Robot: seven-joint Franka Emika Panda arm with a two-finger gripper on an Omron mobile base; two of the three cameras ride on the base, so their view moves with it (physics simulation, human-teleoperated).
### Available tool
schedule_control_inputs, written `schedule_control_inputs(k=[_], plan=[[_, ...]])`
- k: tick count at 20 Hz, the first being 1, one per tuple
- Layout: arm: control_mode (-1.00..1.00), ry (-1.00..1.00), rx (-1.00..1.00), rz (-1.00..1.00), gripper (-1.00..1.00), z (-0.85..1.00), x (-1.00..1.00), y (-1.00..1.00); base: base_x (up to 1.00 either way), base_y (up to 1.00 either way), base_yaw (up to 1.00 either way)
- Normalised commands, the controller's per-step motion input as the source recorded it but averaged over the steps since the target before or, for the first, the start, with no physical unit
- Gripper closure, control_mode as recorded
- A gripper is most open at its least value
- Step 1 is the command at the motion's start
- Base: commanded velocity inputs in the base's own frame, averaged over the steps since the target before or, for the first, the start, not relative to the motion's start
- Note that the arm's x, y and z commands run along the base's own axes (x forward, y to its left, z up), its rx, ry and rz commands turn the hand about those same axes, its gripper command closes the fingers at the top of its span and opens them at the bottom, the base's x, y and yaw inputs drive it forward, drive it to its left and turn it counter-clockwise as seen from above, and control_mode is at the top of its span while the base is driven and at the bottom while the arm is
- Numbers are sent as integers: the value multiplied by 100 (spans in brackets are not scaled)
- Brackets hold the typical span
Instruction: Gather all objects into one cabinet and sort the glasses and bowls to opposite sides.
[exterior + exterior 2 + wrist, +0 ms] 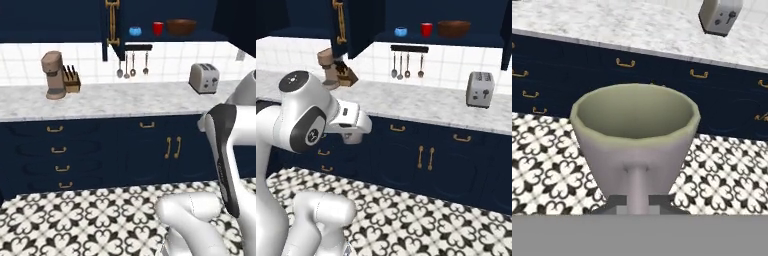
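Centrally in the hand view, the grey-beige cup stands upright with its wide mouth open toward the camera, its pale greenish inside visible. Two dark fingertips show, one on each side of the cup's handle; the gripper is closed on this cup. Behind the cup lie the patterned floor, the navy drawers with brass pulls, the marble counter, and the toaster at upper right.

Left base view: the open cabinet shows, on its lowest shelf from left to right, the blue bowl, the red cup and the wooden bowl, each apart from its neighbour. A brass bar handle marks the door edge left of the shelf. Below hang four utensils from a dark rail. On the counter stand a tan mixer with a knife block just beside it, and the toaster well to the right.

Right base view: the same shelf order holds, blue bowl, red cup, wooden bowl. The arm occupies the left foreground; the toaster sits on the counter at right.
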Motion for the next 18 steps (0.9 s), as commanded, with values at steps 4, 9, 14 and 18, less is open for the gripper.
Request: schedule_control_inputs(k=[4, 9, 14, 18], plan=[[100, 0, 0, 0, 100, 0, 0, 0, 98, -23, 0], [100, 0, 0, 0, 100, 0, 0, 0, 96, -41, 0], [100, 0, 0, 0, 100, 0, 0, 0, 98, -79, 0], [100, 0, 0, 0, 100, 0, 0, 0, 100, -31, 0]])
